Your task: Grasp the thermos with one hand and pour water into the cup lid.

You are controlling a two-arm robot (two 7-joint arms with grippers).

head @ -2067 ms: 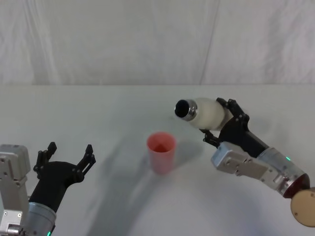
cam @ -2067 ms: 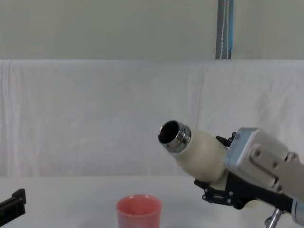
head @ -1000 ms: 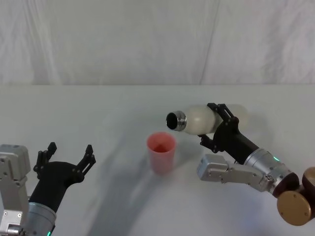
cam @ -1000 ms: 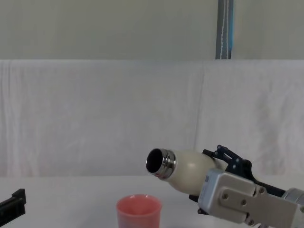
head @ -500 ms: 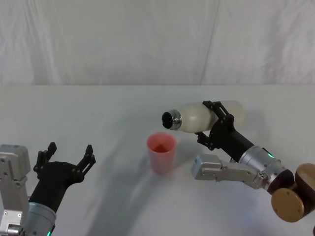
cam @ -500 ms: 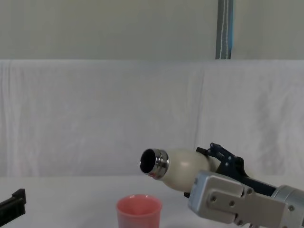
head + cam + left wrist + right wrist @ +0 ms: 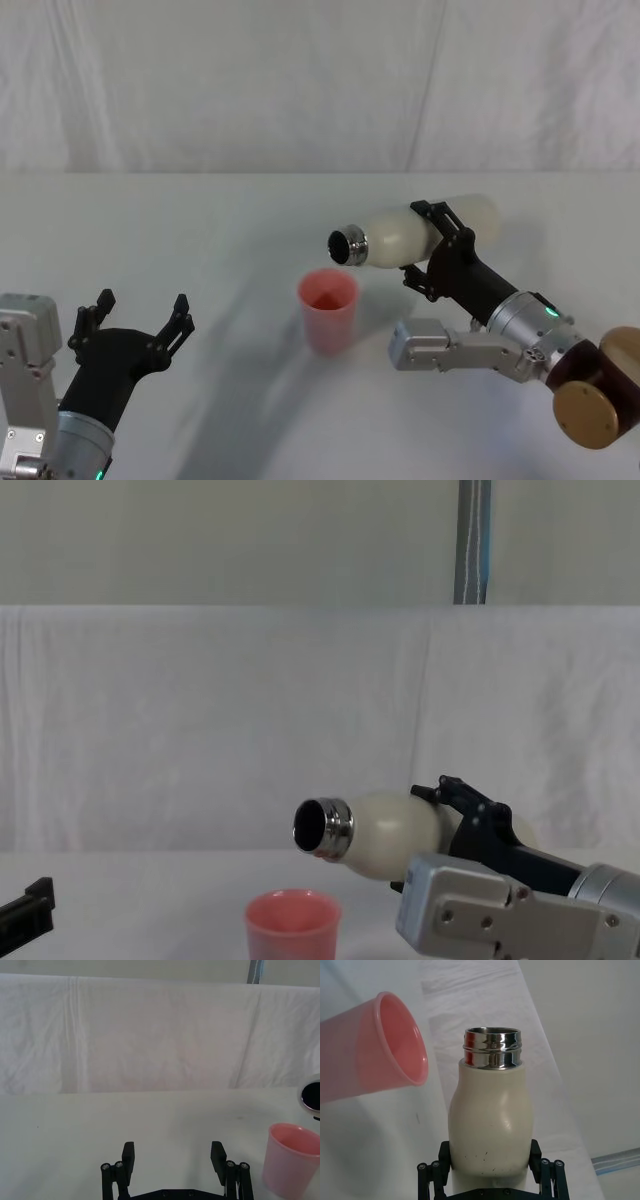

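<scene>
The right gripper (image 7: pixel 443 248) clamps the tall cream-white steel-necked thermos (image 7: pixel 410 233), tilted near-horizontal. Its mouth sits just above the small pink cup lid (image 7: pixel 327 309), over its opening. The left gripper (image 7: pixel 135 320) is parked, fingers spread.

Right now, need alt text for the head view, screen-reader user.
The right gripper holds the thermos tipped nearly level, its open steel neck just above the pink cup lid standing on the white table. The left gripper waits open at the near left.
</scene>
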